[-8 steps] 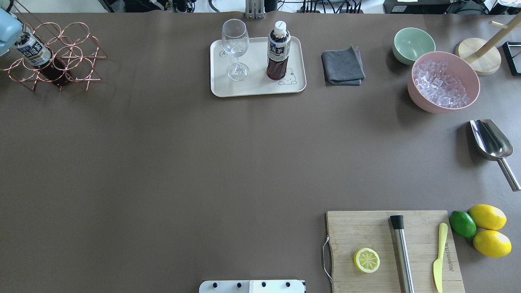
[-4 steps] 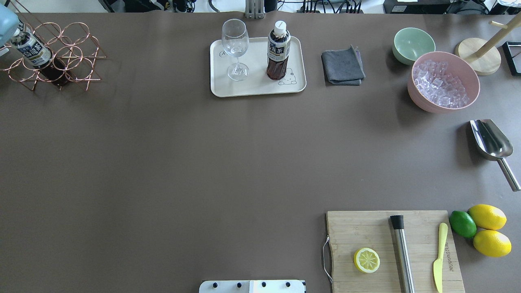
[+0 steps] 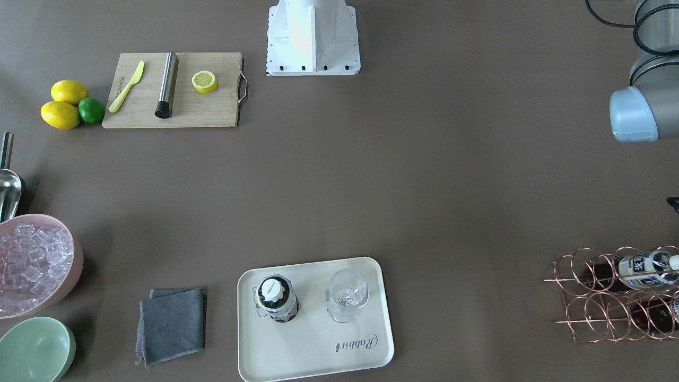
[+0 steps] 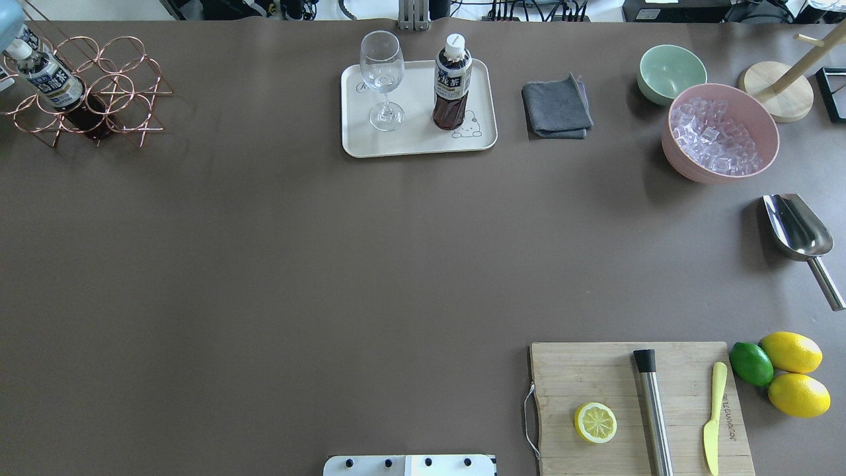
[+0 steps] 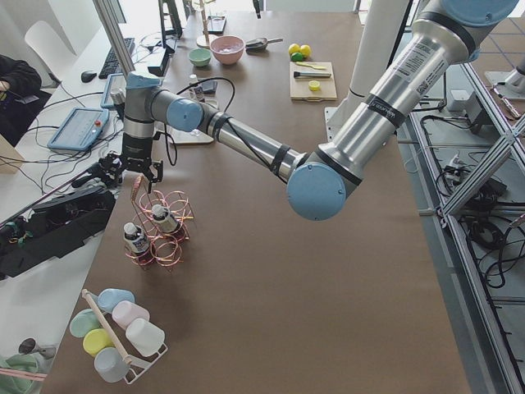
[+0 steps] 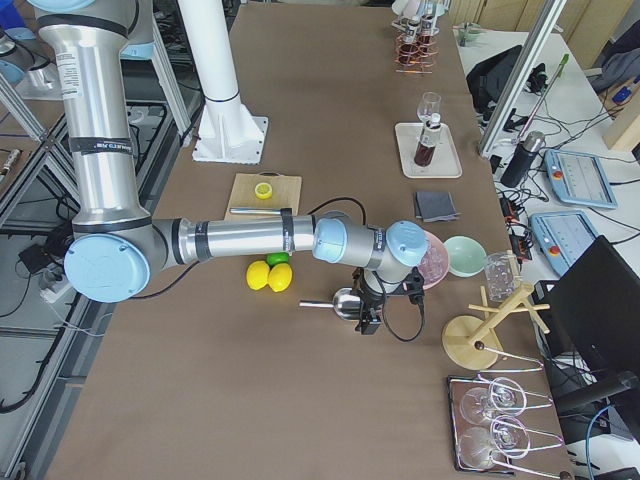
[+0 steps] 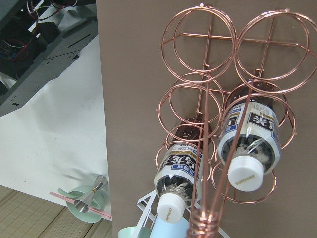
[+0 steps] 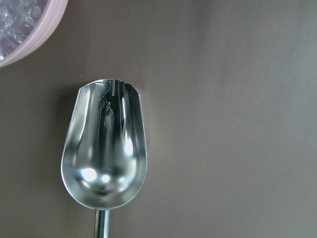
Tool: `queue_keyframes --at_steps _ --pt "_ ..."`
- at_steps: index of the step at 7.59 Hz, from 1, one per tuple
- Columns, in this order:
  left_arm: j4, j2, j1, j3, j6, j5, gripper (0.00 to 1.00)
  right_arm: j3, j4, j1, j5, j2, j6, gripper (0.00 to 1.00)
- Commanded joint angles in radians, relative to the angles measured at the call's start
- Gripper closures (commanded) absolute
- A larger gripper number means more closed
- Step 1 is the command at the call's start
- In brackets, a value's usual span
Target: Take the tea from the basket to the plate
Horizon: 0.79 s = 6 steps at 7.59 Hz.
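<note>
One tea bottle (image 4: pixel 452 82) stands upright on the cream plate (image 4: pixel 416 142), beside a stemmed glass (image 4: pixel 382 79); it also shows in the front view (image 3: pixel 276 300) on the plate (image 3: pixel 318 350). The copper wire basket (image 4: pixel 125 99) at the far left holds two more tea bottles lying in its rings (image 7: pixel 247 144), (image 7: pixel 178 168), caps toward the left wrist camera. My left gripper (image 5: pixel 139 174) hovers just off the basket's (image 5: pixel 160 234) outer end, touching no bottle; it is open. My right gripper (image 6: pixel 367 322) hangs over the steel scoop (image 8: pixel 106 163); it is open.
A grey cloth (image 4: pixel 556 107), a green bowl (image 4: pixel 671 73) and a pink bowl of ice (image 4: pixel 720 132) lie right of the plate. A cutting board (image 4: pixel 595 377) with a lemon half, a muddler and a knife sits front right, beside whole lemons and a lime (image 4: pixel 751 363).
My left arm has drawn back slightly from the basket toward the table's far left corner, uncovering the white cap of the upper bottle. That bottle stays in the basket. My right gripper also shifted over the scoop; nothing else moved.
</note>
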Motion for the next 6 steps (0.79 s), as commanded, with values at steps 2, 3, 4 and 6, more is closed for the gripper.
queue_keyframes --at_steps 2,3,4,6 --pt "0.181 -0.005 -0.078 -0.099 0.003 -0.085 0.02 0.002 0.037 -0.007 -0.031 -0.005 0.000 0.00" --pt "0.251 0.003 -0.145 -0.129 0.005 -0.141 0.02 -0.002 0.038 -0.007 -0.033 -0.008 0.000 0.00" --pt "0.306 0.006 -0.222 -0.126 0.034 -0.185 0.02 -0.002 0.038 -0.007 -0.037 -0.008 0.000 0.00" --pt "0.416 0.062 -0.350 -0.126 0.022 -0.222 0.02 -0.002 0.050 -0.007 -0.048 -0.008 0.000 0.00"
